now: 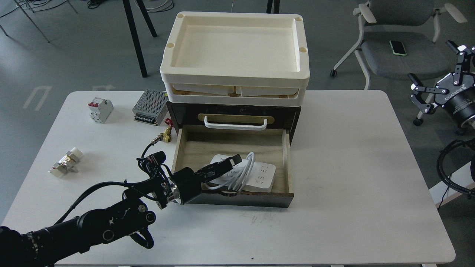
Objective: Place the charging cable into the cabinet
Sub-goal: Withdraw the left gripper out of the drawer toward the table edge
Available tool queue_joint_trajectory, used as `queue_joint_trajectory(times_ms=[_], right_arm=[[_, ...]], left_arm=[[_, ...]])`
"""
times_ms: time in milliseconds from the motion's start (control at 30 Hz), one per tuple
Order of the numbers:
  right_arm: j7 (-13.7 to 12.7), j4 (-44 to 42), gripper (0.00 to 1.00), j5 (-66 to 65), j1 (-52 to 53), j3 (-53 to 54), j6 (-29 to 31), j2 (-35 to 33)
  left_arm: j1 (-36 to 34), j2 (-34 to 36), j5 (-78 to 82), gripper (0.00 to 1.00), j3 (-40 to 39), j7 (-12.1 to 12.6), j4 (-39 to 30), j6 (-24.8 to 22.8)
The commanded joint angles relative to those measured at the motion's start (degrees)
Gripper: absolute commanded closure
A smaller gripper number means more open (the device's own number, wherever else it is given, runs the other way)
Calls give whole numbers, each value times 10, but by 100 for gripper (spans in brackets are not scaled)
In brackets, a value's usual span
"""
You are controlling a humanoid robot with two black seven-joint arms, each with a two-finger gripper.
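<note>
The charging cable point(259, 176), a flat white power strip with its white cord bundled around the middle, lies low in the open pale-wood drawer point(193, 148) of the dark brown cabinet point(293, 115), near the drawer's front wall. My left gripper point(228, 165) reaches into the drawer from the left over its front corner and is opening to let go of the strip's left part. My right gripper point(430, 65) is open and empty, raised off the table's right edge. The closed upper drawer has a white bar handle point(235, 126).
Two stacked cream trays point(233, 79) sit on the cabinet. On the white table point(352, 167) at left are a white-and-red circuit breaker point(100, 109), a perforated power supply box point(151, 106), a brass fitting point(166, 135) and a small connector point(66, 162). A chair point(400, 52) stands behind at right.
</note>
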Motion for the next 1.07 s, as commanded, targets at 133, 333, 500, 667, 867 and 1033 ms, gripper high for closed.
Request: queue_joint_trajectory(times_ms=[133,333,500,667,867,1033], right_arm=[[0,0,0,0,-3,0,0,1],[0,-1,0,-1,-4,0,0,1],[0,0,0,-1,-4,8,0,1],[0,28,0,-1,-4,26,0,3],[0,59,0,-2,-4,75,0,10],[0,59,0,-4,-4,84,0,13]], left_arm=[[-5,22,-7,12,-29,0,-2,0],[34,155,-22,12,-112,0,-116,-38],[38,242,-144,12,-192,0,-150,-194],[33,261,-448,8,-333,0,-87,-339],[9,257,-606,7,-424,0,-15,-339],[7,234,-602,6,-419,0,-14,-339]])
